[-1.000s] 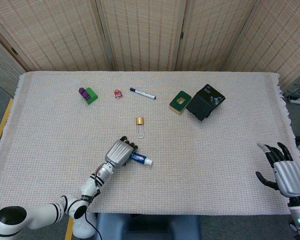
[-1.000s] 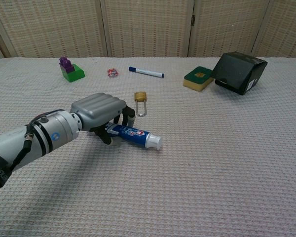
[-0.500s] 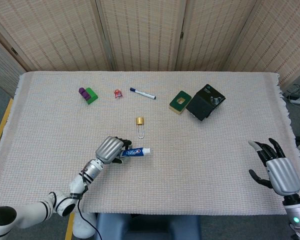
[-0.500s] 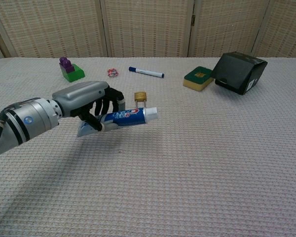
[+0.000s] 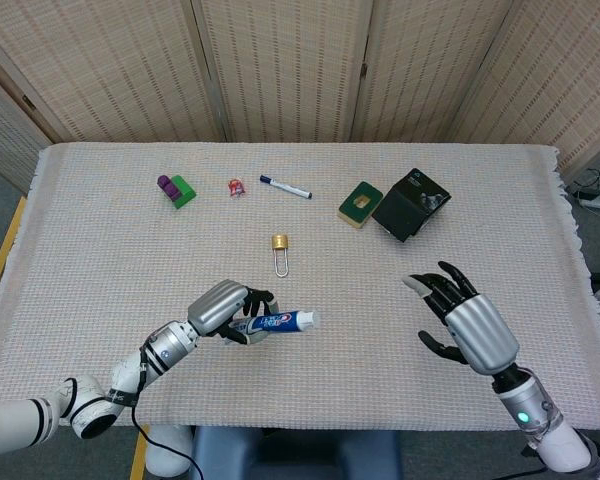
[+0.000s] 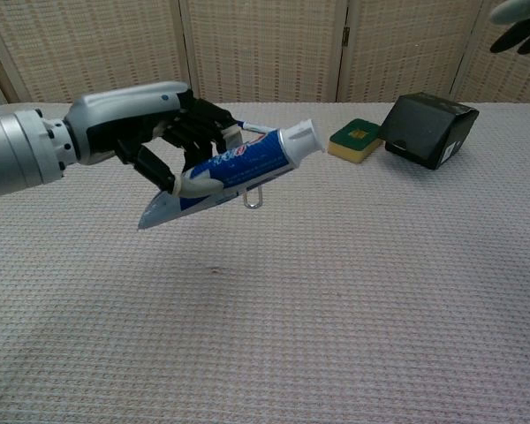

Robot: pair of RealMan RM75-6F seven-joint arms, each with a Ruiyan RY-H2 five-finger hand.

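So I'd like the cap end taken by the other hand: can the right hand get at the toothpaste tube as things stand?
Probably yes. The left hand holds the toothpaste tube above the table, cap end pointing toward the right hand, which is open, with only bare cloth between them.

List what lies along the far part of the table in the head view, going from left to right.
Purple and green block → small red item → marker pen → green and yellow sponge → black box.
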